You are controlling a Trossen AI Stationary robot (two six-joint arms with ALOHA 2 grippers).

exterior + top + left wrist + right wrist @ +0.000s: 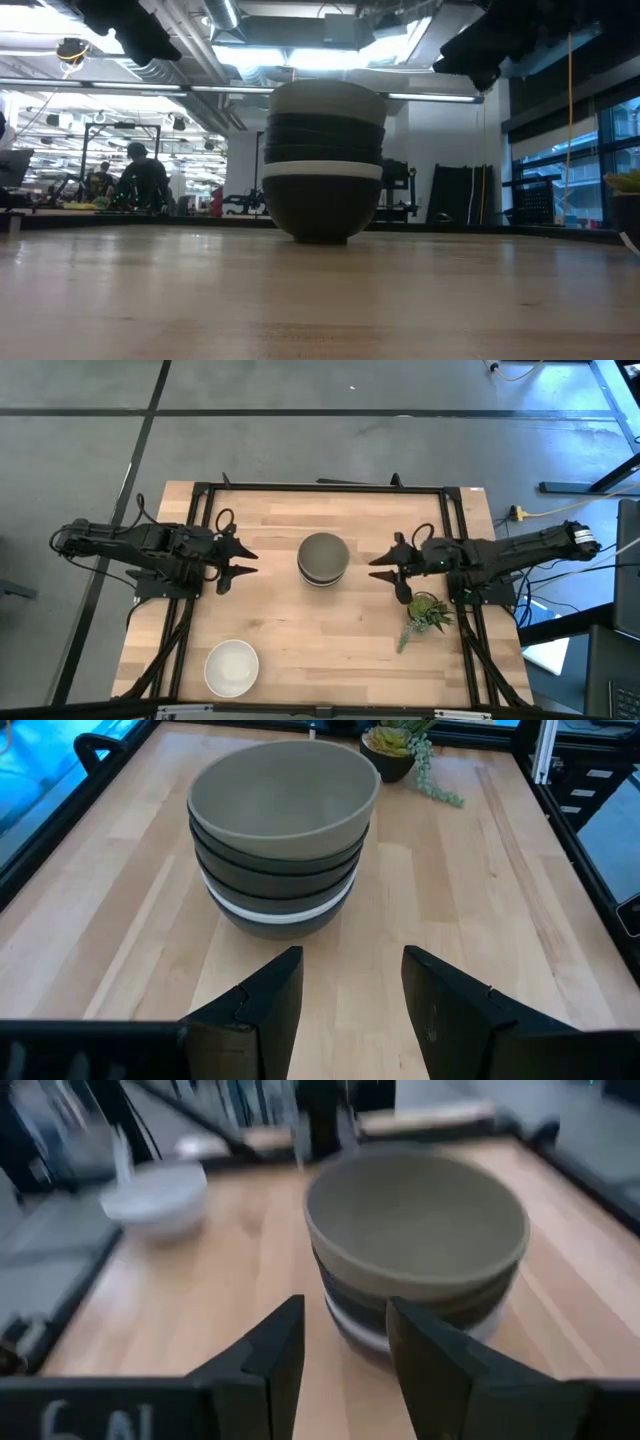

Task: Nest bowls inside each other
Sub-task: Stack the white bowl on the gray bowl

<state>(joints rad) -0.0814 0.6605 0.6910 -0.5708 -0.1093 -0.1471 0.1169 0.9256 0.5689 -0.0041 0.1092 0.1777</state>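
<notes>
A stack of nested bowls [323, 558] stands on its base at the table's middle, a grey-green bowl [283, 795] on top, dark ones below and a white rim [321, 171] low in the stack. A single white bowl [231, 667] sits near the front left edge, also seen in the right wrist view [156, 1198]. My left gripper [244, 564] hovers open to the left of the stack, my right gripper [381, 567] open to its right. Neither touches anything.
A small green plant sprig in a pot [427, 610] stands right of the stack, under the right arm. A dark frame [320, 487] runs along the table's far side and down both flanks. Bare wood [330, 650] lies between the stack and the near edge.
</notes>
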